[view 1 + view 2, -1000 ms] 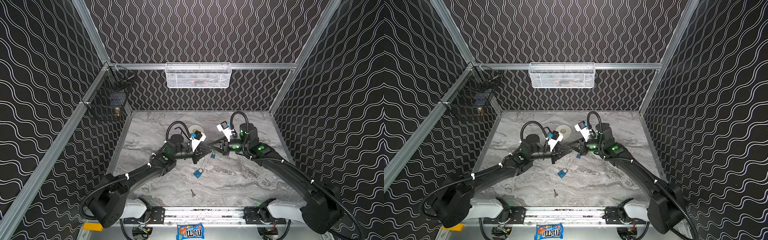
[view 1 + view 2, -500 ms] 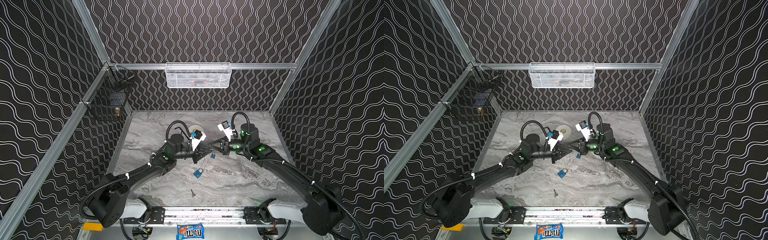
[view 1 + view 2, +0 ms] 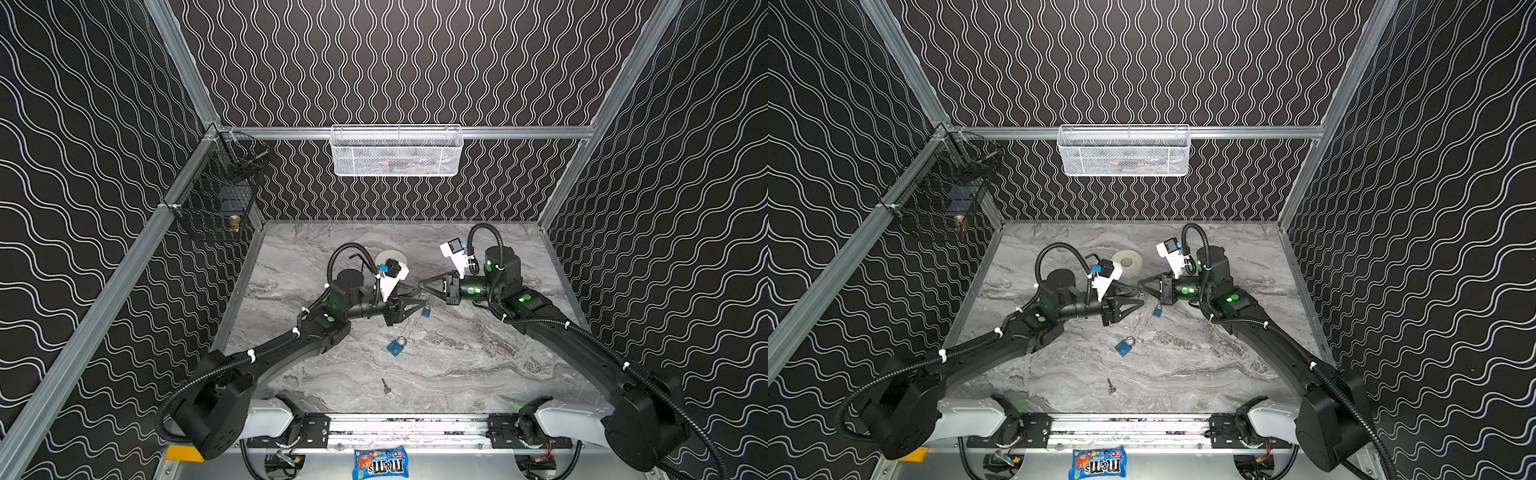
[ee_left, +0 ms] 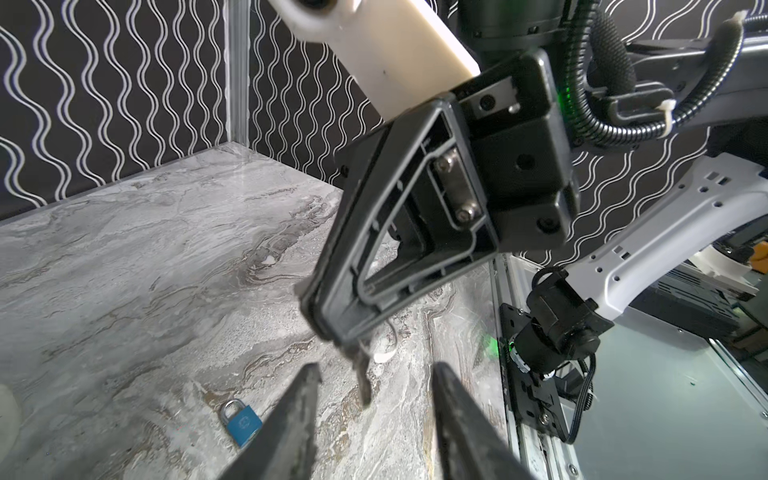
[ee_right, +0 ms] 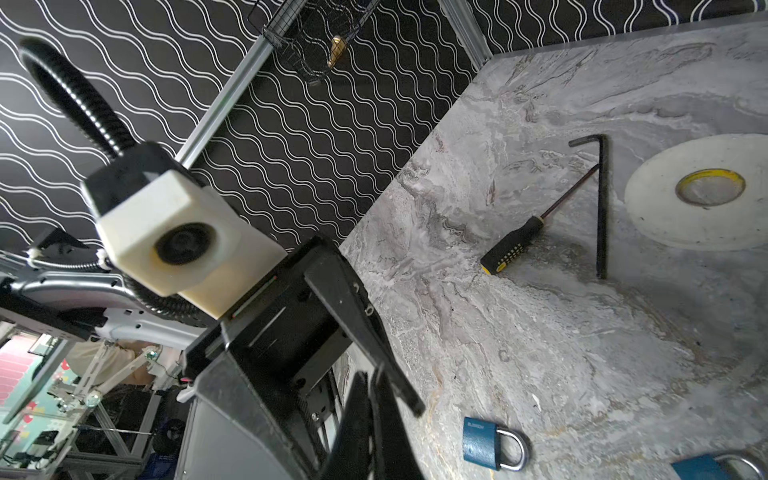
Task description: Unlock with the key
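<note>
right gripper [image 4: 337,334] pinches key [image 4: 361,378]; blade hangs between spread fingers of left gripper [image 4: 376,370]. Pull left straight back, no key contact, then grab padlock [image 3: 426,311] just under the tips.

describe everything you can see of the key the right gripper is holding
The key is small, slim and made of dull grey metal. Its head is pinched in the tips of the shut right gripper, so only the blade shows, hanging almost straight down. The blade's end sits in the gap of the open left gripper, touching neither finger, in the air above the marble table. It is in no lock. Its teeth are too blurred to make out.
</note>
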### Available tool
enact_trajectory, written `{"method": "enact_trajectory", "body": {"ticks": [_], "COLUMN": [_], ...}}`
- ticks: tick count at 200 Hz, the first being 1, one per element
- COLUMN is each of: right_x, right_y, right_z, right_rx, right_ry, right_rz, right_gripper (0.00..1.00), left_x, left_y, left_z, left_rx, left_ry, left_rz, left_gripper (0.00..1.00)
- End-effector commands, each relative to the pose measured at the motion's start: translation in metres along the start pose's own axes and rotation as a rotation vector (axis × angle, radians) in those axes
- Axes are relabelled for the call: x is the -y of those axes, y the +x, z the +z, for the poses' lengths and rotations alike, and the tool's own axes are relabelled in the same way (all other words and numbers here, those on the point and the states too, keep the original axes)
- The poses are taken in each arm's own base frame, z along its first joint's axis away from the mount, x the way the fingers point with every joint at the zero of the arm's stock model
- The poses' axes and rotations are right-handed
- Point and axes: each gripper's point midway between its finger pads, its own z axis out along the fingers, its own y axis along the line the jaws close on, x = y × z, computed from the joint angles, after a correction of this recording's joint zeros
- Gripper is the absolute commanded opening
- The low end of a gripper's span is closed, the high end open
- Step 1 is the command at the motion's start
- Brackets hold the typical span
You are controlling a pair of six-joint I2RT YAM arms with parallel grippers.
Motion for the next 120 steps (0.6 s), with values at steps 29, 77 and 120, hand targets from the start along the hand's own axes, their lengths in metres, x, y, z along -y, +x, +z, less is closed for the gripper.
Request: {"method": "enact_trajectory", "body": {"ticks": [29,77,120], "right_x": [-0.005,-0.008,-0.012], "right_y": [-0.023,-0.047,-0.062], "right_z": [-0.003,-0.009,-0.012], "right_rx": [0.109,0.261,0.400], "right_ry": [-0.004,-0.010,-0.020], "right_rz": [0.012,0.062,0.144], "right_gripper": [0.00,0.00,0.00], "left_x": [0.000,-0.031,-0.039], "left_y": [-0.036,-0.072,-0.086], "left_z": [-0.018,-0.052,-0.057], "left_rx": [0.180,0.496,0.630], "left_ry": [-0.050,-0.198,-0.205], "left_rz": [-0.153,-0.534,-0.746], "left_gripper": [0.63,0.65,0.65]}}
